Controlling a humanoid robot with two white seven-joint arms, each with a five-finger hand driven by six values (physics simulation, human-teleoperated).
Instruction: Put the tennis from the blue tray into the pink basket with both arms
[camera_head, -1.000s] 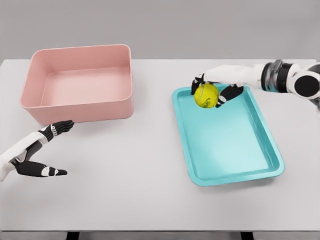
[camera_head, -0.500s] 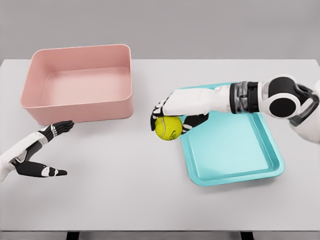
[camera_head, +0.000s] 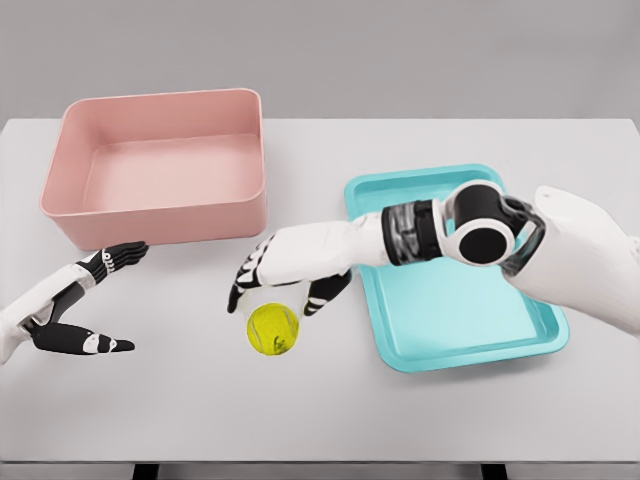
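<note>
The yellow tennis ball (camera_head: 273, 330) is on the white table, left of the blue tray (camera_head: 470, 330) and in front of the pink basket (camera_head: 160, 215). My right hand (camera_head: 280, 298) reaches across from the right and hovers just above the ball. Its fingers (camera_head: 245, 285) are spread and no longer wrap the ball. My left hand (camera_head: 95, 300) rests open at the lower left, near the basket's front left corner, with nothing in it.
The pink basket has nothing in it and sits at the back left. The blue tray lies at the right with my right forearm (camera_head: 410, 232) crossing its far half. The table's front edge runs along the bottom.
My right hand carried the ball leftward out of the tray and down to the table, then its fingers loosened off the ball. The left hand has not moved.
</note>
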